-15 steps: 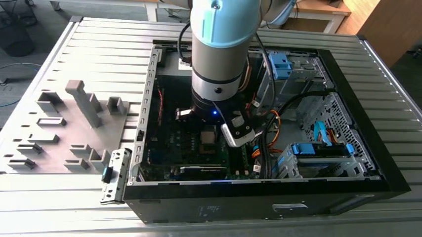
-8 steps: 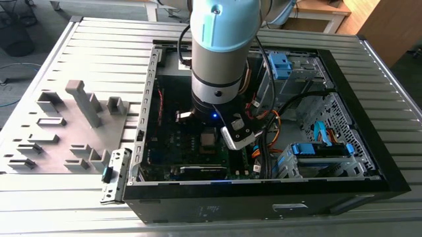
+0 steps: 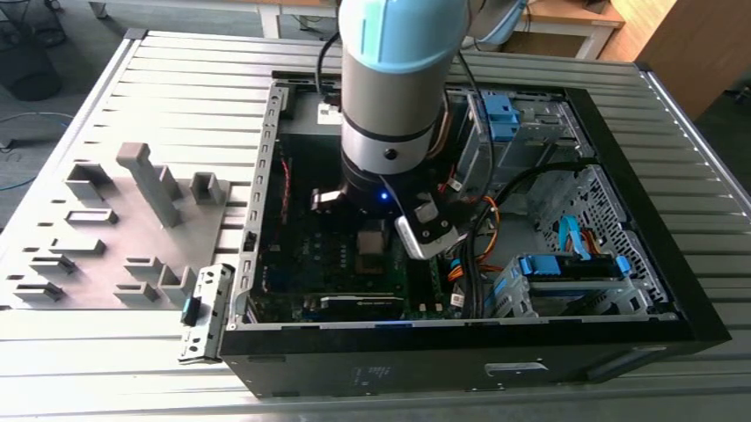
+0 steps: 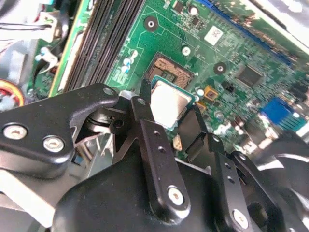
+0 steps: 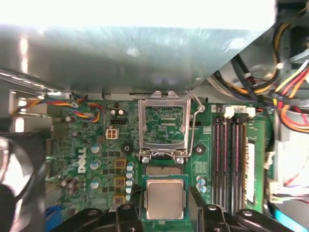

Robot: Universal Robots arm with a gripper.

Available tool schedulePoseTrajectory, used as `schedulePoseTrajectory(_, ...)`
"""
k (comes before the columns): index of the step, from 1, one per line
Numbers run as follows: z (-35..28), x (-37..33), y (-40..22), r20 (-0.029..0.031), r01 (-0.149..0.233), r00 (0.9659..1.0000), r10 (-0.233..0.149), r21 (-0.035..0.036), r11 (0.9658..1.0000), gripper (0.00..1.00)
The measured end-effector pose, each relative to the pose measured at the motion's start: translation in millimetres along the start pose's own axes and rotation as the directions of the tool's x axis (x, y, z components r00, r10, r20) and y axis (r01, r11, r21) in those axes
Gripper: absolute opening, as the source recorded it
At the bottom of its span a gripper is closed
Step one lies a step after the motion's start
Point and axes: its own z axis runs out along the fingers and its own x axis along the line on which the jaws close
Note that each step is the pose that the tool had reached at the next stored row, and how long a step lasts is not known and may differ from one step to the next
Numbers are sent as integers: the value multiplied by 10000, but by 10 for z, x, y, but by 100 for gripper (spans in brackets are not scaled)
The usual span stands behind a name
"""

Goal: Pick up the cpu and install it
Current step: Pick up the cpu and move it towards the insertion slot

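Gripping the cpu (image 5: 165,195), tool (image 5: 166,204) hangs over open socket (image 4: 170,73) beside memory slots (image 5: 227,164).

Silver-grey arm (image 3: 393,88) with pale blue cap (image 3: 405,26); black gripper (image 4: 169,108) linkage studded with silver screws (image 4: 175,195).

The arm (image 3: 393,88) reaches straight down into the open case (image 3: 657,264) lying on a ribbed metal table (image 3: 176,79), and just under its end the small pale cpu (image 3: 372,239) shows against the green board (image 3: 305,259). Blue drive bays (image 3: 569,268) and orange cables (image 3: 493,233) fill the case toward the exterior view's right. Grey fixture blocks (image 3: 153,185) stand on the table at the exterior view's left, with a metal bracket (image 3: 206,312) beside the case's near corner.
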Motion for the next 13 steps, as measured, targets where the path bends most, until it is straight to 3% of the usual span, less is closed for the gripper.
schedulePoseTrajectory(9, -375, -5, 14, 0, 0, 10000, 0, 2, 10000, 47)
schedulePoseTrajectory(13, -392, -5, 15, 1, 0, 10000, 0, 0, 10000, 47)
